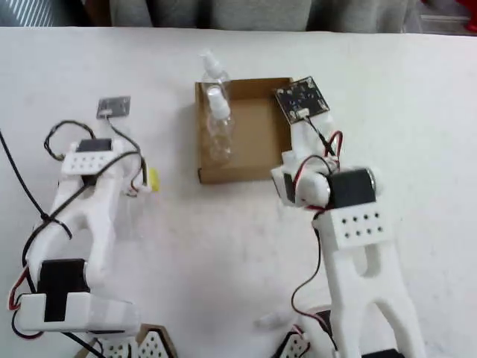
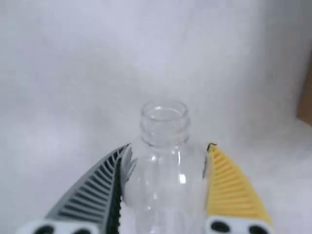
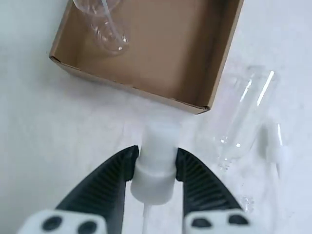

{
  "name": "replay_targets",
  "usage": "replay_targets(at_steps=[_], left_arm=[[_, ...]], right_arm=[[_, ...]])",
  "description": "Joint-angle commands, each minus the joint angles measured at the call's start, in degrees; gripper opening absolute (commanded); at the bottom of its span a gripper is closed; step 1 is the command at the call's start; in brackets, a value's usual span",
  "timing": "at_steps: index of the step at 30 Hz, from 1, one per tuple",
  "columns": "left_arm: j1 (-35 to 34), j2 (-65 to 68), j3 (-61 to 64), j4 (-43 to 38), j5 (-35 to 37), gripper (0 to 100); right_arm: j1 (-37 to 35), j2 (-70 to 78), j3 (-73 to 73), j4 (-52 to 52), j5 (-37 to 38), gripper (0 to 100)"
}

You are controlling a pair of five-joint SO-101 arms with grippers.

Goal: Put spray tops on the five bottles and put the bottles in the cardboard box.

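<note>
My left gripper [image 2: 168, 148] is shut on a clear bottle [image 2: 164, 122] whose open neck has no top; one finger is grey, the other yellow. In the high view this gripper [image 1: 141, 186] sits left of the cardboard box [image 1: 257, 138]. My right gripper [image 3: 157, 151] is shut on a white spray top [image 3: 156, 168], close to the box's near edge [image 3: 126, 83]. Two capped bottles [image 1: 218, 119] lie along the box's left side. Another clear bottle [image 3: 243, 117] without a top lies on the table beside the box, with a loose spray top [image 3: 275, 148] next to it.
The left arm's small grey square wrist board hangs above the white table. The right arm's wrist board [image 1: 302, 97] hangs over the box's right rim. Something small and white [image 1: 268, 321] lies near the right arm's base. Cables trail around both arms.
</note>
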Motion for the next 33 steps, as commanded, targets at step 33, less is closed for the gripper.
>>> replay_targets(at_steps=[33], left_arm=[[16.31, -50.15, 29.89, -30.51, -0.70, 2]], right_arm=[[-2.24, -16.48, -4.31, -30.20, -10.29, 1.6]])
